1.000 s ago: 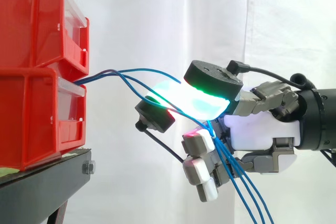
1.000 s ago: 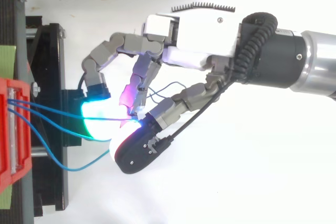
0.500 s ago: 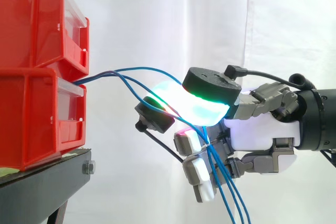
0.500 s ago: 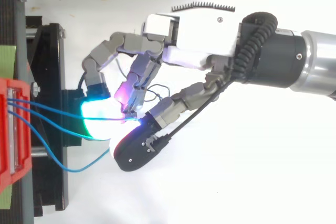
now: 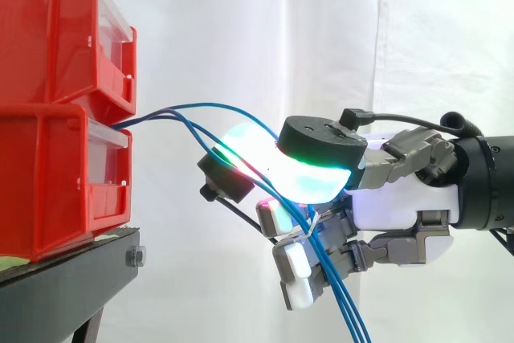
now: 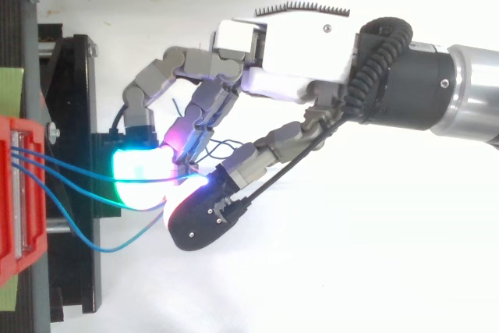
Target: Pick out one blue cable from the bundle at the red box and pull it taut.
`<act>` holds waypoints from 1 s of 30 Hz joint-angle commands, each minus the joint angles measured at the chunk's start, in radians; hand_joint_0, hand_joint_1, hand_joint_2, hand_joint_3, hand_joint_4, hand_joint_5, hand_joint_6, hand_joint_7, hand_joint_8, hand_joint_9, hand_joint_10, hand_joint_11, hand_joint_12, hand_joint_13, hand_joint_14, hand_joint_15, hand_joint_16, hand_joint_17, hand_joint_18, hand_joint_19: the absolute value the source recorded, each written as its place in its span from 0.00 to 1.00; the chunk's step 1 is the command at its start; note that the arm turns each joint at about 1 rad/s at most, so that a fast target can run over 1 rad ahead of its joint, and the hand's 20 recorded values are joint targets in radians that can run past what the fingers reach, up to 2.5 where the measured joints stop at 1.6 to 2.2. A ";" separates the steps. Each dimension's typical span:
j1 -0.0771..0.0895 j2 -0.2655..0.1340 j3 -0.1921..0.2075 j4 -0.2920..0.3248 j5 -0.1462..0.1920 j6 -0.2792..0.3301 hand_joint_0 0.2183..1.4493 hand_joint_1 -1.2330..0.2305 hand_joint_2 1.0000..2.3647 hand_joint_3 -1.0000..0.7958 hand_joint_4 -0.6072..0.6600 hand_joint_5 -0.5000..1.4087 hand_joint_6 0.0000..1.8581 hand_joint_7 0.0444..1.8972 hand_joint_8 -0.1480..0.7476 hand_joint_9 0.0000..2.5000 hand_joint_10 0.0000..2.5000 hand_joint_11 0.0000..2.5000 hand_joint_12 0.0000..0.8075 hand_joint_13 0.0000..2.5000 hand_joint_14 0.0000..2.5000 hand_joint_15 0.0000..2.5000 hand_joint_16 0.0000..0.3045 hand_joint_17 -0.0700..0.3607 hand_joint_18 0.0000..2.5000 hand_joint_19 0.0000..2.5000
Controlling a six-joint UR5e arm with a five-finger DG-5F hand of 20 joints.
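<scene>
A: Hand (image 5: 401,198) first. What's it made of?
B: Grey metal links and a glossy white palm shell. Thick rounded fingertips (image 5: 309,178) glow green-cyan and have black disc backs. A lower pad glows red-magenta.

A: Open or closed?
B: Fingers are curled in. The thumb pad and a finger pad are pressed together around the blue cables (image 5: 152,114), so it has hold of them. Several strands pass through the grip and I can't tell whether one is singled out.

A: Cable look and direction?
B: Thin, smooth, round blue strands. They come out at the clear front lip of the lower red bin (image 5: 56,174) and arch a little on the way to the hand. The long axis is roughly level, from the bin at the view's left to the hand at the right. At the fingers they bend and hang down past the bottom edge of the side view.

A: Taut?
B: In the top view two strands run fairly straight. One sags in a loose loop between bin and hand.

A: Anything blocking?
B: The glowing pads and black discs cover the strands at the pinch.

A: And further back?
B: The upper red bin (image 5: 48,30) is stacked on the lower one. Both are boxy, hard, shiny plastic. They sit on a black stand (image 5: 72,279) with a bolt at its corner. The white curtain (image 5: 241,22) hangs in soft folds, farthest back.
</scene>
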 commanded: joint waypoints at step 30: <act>0.001 0.000 0.000 -0.003 -0.003 0.006 0.26 0.24 0.00 0.28 0.50 0.17 0.47 0.39 0.42 0.44 0.01 0.28 0.44 0.44 0.01 0.24 0.15 0.40 0.37 0.23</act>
